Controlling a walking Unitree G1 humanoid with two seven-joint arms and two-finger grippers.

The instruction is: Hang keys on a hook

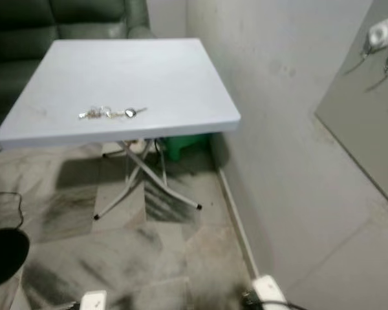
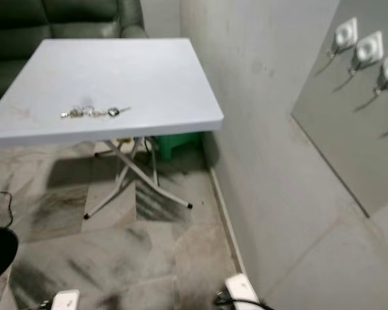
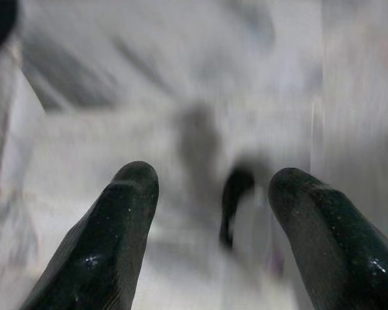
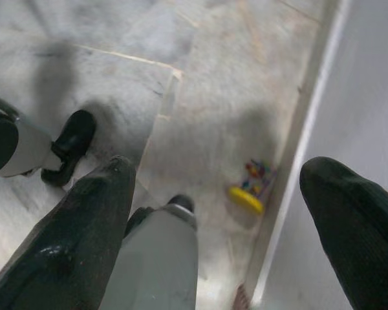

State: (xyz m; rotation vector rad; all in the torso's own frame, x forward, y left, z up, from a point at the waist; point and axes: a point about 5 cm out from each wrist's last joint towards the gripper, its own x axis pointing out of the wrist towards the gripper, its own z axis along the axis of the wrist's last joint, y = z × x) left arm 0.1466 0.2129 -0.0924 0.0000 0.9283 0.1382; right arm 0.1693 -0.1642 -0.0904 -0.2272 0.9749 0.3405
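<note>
Keys (image 1: pixel 111 113) lie flat on the white folding table (image 1: pixel 181 77), near its front edge, untouched. Hooks (image 2: pixel 368 48) sit in a row on a grey panel (image 2: pixel 349 129) on the right-hand wall, well apart from the table. Left gripper (image 3: pixel 210 187) hangs over blurred floor, fingers spread wide, nothing between them. Right gripper (image 4: pixel 220 187) also spread wide and empty, pointing down at the tiled floor (image 4: pixel 233 77) by the skirting; small yellow toy-like object (image 4: pixel 251 188) beside the wall. No legible writing or brand marks anywhere.
</note>
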